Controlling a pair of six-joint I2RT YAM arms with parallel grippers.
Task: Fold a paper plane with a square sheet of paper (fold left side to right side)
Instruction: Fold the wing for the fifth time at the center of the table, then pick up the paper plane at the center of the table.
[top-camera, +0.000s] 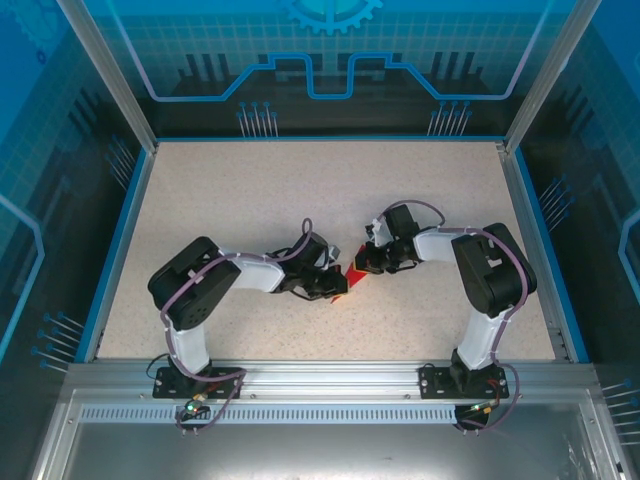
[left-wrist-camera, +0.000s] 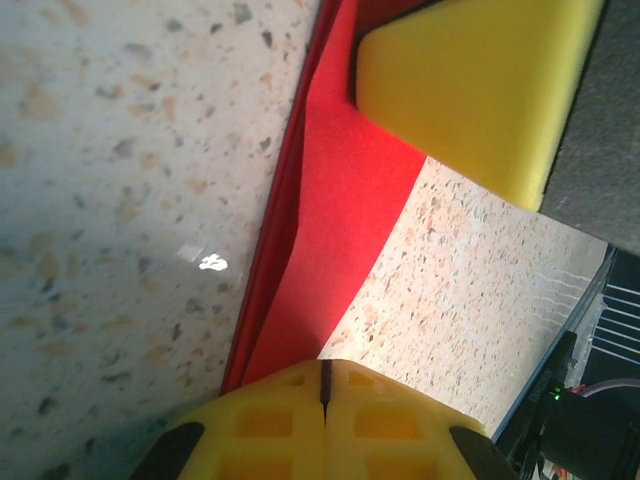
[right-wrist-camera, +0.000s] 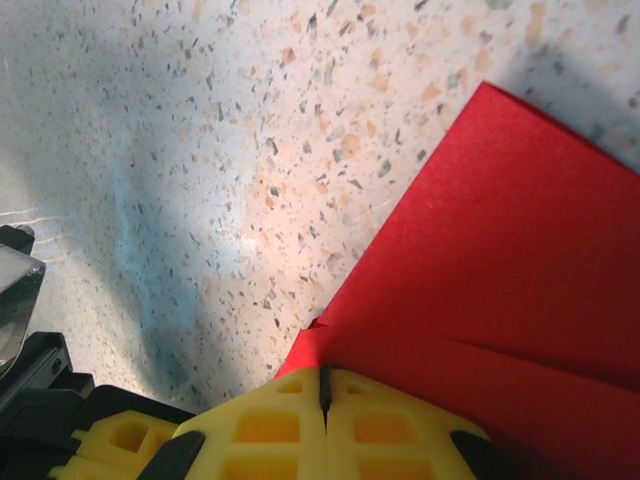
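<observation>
**benchrat:** Where's it at with the plane? All I can make out from above is both arms bent in toward the middle of the table (top-camera: 250, 200).

**foldnerd:** Yep, the square sheet of paper (right-wrist-camera: 480, 250) is right there between them, mid-table and a bit right of centre. It isn't a flat square any more. The right wrist cam shows one red layer lying over another with a crease line, so I'd call this mid-fold but already close to a dart.

**benchrat:** Jaws?

**foldnerd:** The left gripper (left-wrist-camera: 325, 378) is closed, yellow fingers meeting at a thin seam. A raised red edge runs right up to its tips. The right gripper (right-wrist-camera: 325, 380) is closed too, with a corner of the paper at its tips. I honestly can't tell whether either one has a layer pinched or is just pushing down on it. In the left wrist view, one yellow pad (left-wrist-camera: 470, 90) of the right gripper sits on the far end of that red strip.

**benchrat:** Next move?

**foldnerd:** My guess is flattening that fold. One tip would pin the paper while the other runs along the crease, slow and low. Thin paper on a smooth tabletop will slide or buckle if both tips push at once.
</observation>
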